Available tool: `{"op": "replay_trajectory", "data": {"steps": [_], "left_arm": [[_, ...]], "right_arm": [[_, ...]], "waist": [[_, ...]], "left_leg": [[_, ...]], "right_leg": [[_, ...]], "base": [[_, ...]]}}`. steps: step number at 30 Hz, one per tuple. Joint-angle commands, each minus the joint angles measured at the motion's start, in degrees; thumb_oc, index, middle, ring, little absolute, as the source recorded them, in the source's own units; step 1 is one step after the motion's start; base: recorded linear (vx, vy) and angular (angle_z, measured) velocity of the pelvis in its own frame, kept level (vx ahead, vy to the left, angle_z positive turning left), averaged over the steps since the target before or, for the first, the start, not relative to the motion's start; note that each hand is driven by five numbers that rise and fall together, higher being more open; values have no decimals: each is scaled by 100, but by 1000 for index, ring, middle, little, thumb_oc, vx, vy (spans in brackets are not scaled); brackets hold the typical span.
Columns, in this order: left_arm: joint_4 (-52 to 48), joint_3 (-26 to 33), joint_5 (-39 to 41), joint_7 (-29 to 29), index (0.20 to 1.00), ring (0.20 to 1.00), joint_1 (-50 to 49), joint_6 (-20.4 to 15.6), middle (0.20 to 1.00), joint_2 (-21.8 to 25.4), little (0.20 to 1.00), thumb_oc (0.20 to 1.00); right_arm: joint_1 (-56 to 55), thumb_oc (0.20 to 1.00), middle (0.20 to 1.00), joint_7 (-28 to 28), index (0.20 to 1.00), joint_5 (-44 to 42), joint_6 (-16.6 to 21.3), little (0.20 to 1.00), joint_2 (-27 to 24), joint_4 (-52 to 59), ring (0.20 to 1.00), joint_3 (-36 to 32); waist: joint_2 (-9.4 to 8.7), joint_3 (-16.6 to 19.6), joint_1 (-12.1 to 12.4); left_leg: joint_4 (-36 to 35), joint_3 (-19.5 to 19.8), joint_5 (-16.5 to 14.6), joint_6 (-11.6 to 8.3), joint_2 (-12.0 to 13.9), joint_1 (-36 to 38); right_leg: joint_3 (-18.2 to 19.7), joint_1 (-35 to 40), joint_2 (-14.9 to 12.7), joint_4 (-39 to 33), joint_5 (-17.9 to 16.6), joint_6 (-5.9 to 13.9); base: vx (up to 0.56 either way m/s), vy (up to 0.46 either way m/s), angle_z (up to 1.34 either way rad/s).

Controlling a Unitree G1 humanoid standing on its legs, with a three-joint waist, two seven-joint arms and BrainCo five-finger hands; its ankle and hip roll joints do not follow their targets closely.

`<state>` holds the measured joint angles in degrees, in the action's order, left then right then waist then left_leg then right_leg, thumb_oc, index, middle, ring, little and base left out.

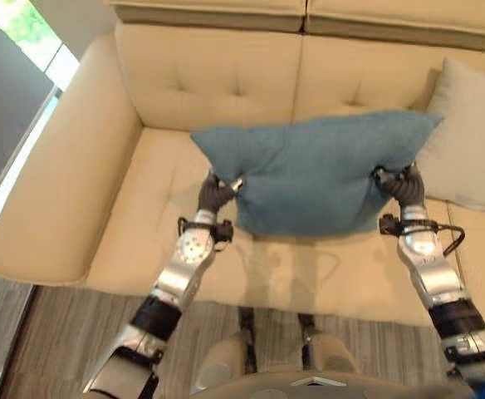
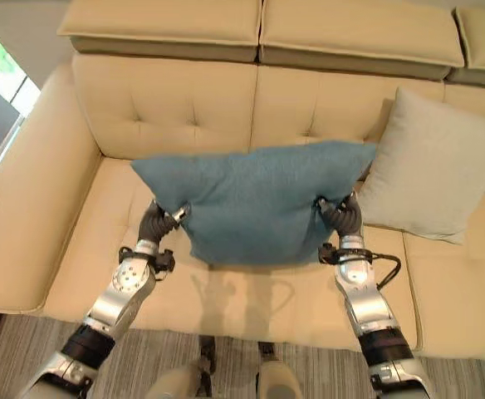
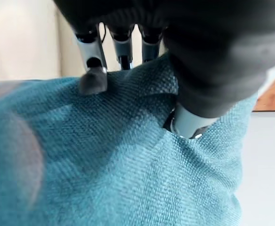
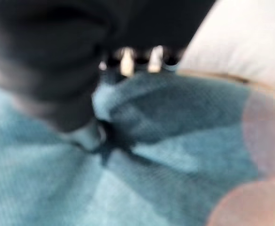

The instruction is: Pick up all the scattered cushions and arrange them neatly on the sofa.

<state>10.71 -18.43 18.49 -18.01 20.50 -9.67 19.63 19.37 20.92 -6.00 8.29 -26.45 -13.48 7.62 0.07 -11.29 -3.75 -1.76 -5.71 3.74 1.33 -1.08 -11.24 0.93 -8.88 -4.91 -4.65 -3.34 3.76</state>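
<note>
Your left hand [image 1: 218, 193] and right hand [image 1: 399, 184] each have fingers pinching the blue cushion [image 1: 309, 170], held above the sofa [image 1: 101, 158] seat beside the white cushion [image 1: 471, 137].

You are looking at a teal-blue woven cushion [image 2: 255, 204] hanging spread out above the cream sofa's seat [image 2: 251, 303], its lower corners bunching into folds, while a pale grey cushion [image 2: 429, 166] is leaning upright against the backrest, just beside it.
</note>
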Motion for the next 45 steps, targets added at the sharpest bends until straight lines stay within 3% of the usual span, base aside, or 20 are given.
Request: {"op": "replay_trajectory", "data": {"steps": [1, 8, 19, 27, 42, 45], "left_arm": [[-161, -133, -375, -296, 200, 200, 1312, -838, 200, 106, 200, 200], [779, -407, -470, -776, 200, 200, 2840, -815, 200, 328, 200, 200], [2293, -925, -533, -1073, 200, 200, 4771, -677, 200, 615, 200, 200], [2388, -1036, -605, -1130, 200, 200, 5068, -623, 200, 522, 200, 200], [2697, -1215, -573, -1060, 200, 200, 5212, -543, 200, 283, 200, 200], [2872, -1295, -495, -1003, 200, 200, 5256, -526, 200, 248, 200, 200]], "right_arm": [[1240, 200, 200, 216, 200, 65, 528, 200, -226, 202, 200, 215], [2846, 200, 200, 630, 200, -198, 551, 200, -286, -705, 200, 528], [4479, 200, 200, 933, 200, -420, 568, 200, -22, -1901, 200, 1033], [4708, 200, 200, 1008, 200, -413, 492, 200, 87, -2178, 200, 1160], [4833, 200, 200, 1070, 200, -299, 290, 200, -27, -2813, 200, 1326], [5017, 200, 200, 1162, 200, 77, 73, 200, -201, -3068, 200, 1495]], "waist": [[-253, 217, 103], [-274, -29, 137], [-332, -190, 116], [-371, -277, 167], [-186, -536, 117], [-131, -591, 85]], "left_leg": [[1350, -199, -1226, -265, 145, -679], [1842, -203, -1432, -239, 136, -1268], [1767, -239, -1336, -237, 86, -1955], [1694, -178, -1253, -261, 33, -2158], [1572, -181, -1104, -290, -100, -2396], [1557, -198, -1054, -301, -115, -2531]], "right_leg": [[-227, -139, -510, 624, 542, 330], [-167, -521, -543, 697, 492, 403], [-59, -1175, -621, 486, 70, 617], [-163, -1303, -649, 327, -73, 678], [-290, -1692, -717, 389, -166, 683], [-287, -1850, -740, 416, -156, 684]], "base": [[10, 1, 4], [20, 23, -1], [4, 43, -7], [-2, 5, 1], [-8, 2, 2], [7, 0, -5]]}}
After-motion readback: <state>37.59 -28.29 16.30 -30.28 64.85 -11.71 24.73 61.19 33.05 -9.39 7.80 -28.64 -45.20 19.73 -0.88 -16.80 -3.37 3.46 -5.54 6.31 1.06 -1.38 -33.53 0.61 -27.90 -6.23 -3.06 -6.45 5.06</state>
